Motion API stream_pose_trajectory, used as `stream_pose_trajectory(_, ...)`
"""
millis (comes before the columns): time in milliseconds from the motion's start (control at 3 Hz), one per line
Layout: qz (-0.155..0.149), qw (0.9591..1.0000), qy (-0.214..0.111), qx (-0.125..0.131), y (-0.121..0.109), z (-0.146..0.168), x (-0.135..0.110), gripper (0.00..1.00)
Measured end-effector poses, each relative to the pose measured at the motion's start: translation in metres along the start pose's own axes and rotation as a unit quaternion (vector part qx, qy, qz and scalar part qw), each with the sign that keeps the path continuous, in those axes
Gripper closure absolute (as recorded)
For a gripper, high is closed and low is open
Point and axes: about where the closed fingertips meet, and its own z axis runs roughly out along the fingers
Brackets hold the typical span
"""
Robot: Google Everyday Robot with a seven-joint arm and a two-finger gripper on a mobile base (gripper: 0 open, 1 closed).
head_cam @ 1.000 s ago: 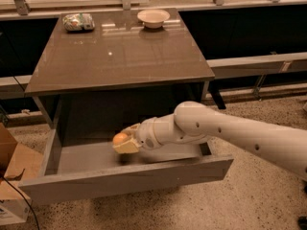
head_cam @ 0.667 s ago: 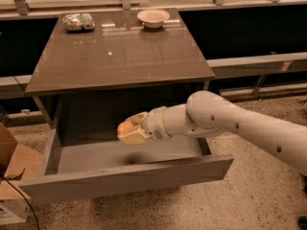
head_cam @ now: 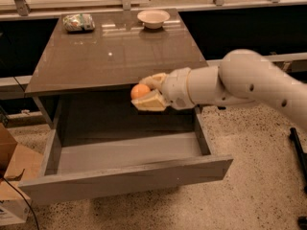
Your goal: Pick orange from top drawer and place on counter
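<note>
Orange (head_cam: 139,90), small smooth round fruit, sitting squeezed in cream two-finger end effector (head_cam: 145,92), hanging by front edge of shiny grey-brown worktop (head_cam: 110,56), above open grey top drawer (head_cam: 125,177). Best lifting higher, then setting down softly on bare spot.

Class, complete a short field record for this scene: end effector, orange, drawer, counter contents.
end effector: shut on the orange, at the counter's front edge
top drawer: pulled open, below the held fruit
counter: white bowl and wrapped packet at the back
</note>
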Motion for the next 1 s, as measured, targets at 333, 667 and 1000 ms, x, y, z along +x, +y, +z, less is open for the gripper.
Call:
stream_pose_trajectory(333, -0.051, 0.9983, 0.017, 0.02, -0.041, -0.019, -0.041, 1.0)
stream_pose_trajectory(667, -0.082, 0.9958, 0.032, 0.025, -0.089, -0.007, -0.065, 1.0)
stream_pose_trajectory(1000, -0.098, 0.9943, 0.035, 0.021, -0.13, 0.018, -0.08, 1.0)
